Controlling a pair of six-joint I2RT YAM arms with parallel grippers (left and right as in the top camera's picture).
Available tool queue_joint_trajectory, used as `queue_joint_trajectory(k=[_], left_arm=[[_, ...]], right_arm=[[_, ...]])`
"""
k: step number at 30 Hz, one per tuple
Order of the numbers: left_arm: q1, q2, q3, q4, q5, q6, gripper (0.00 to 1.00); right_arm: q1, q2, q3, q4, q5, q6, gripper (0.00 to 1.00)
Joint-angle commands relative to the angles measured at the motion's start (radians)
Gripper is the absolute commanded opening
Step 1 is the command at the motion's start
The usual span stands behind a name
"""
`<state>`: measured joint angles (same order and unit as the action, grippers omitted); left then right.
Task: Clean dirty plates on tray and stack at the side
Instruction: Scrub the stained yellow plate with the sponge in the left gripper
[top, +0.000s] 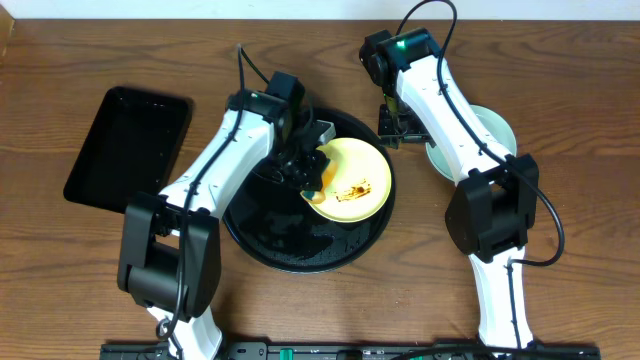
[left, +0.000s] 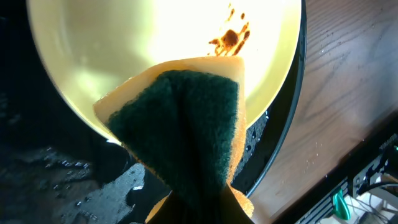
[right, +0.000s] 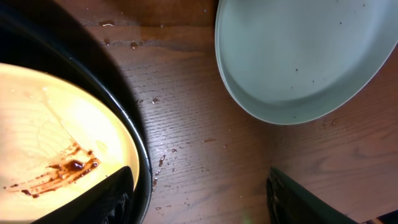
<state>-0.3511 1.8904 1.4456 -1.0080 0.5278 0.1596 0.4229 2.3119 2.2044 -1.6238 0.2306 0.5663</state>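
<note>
A pale yellow plate (top: 352, 180) with a brown smear (top: 352, 191) lies on the right part of the round black tray (top: 290, 240). My left gripper (top: 305, 165) is shut on a yellow-and-green sponge (left: 186, 124), whose tip rests on the yellow plate (left: 137, 50) just left of the smear (left: 230, 38). My right gripper (right: 199, 199) hangs open over bare wood between the tray rim (right: 134, 143) and a pale mint plate (right: 298, 56); its left finger (right: 106, 199) overlaps the tray edge. In the overhead view the mint plate (top: 495, 125) is partly hidden by the right arm.
A smaller rectangular black tray (top: 130, 148) lies at the far left. The round tray's floor (left: 56, 174) is wet, and water drops dot the wood (right: 161, 162) beside its rim. The table's front edge and cables (left: 367, 180) are close by.
</note>
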Motion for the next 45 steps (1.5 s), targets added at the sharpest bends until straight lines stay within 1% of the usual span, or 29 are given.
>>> queue_joint_trajectory(k=[1,7,15,22,28,30,33,36,45], left_arm=[[-0.013,-0.013,-0.048,0.036,0.045,-0.051,0.07],[-0.027,-0.011,-0.116,0.113,0.068,-0.094,0.07],[-0.026,0.042,-0.129,0.151,0.067,-0.131,0.07],[-0.026,0.117,-0.129,0.163,0.059,-0.133,0.07],[-0.023,0.124,-0.129,0.162,-0.057,-0.159,0.07],[-0.018,0.124,-0.129,0.161,-0.073,-0.162,0.07],[0.003,0.124,-0.128,0.161,-0.088,-0.167,0.07],[0.035,0.124,-0.128,0.161,-0.148,-0.191,0.07],[0.221,0.124,-0.121,0.161,-0.266,-0.244,0.07]], right_arm=[[0.001,-0.017,-0.003,0.0,0.0,-0.007,0.66],[0.001,-0.017,-0.003,0.0,0.0,-0.014,0.66],[0.001,-0.017,-0.003,0.0,0.0,-0.022,0.66],[0.001,-0.017,-0.003,-0.001,0.0,-0.03,0.67],[0.001,-0.017,-0.003,-0.002,0.0,-0.03,0.67],[0.001,-0.017,-0.003,-0.002,0.0,-0.03,0.68],[0.001,-0.017,-0.003,-0.004,0.0,-0.033,0.68],[0.001,-0.017,-0.003,-0.005,0.0,-0.033,0.68],[0.002,-0.017,-0.003,-0.008,-0.003,-0.044,0.69]])
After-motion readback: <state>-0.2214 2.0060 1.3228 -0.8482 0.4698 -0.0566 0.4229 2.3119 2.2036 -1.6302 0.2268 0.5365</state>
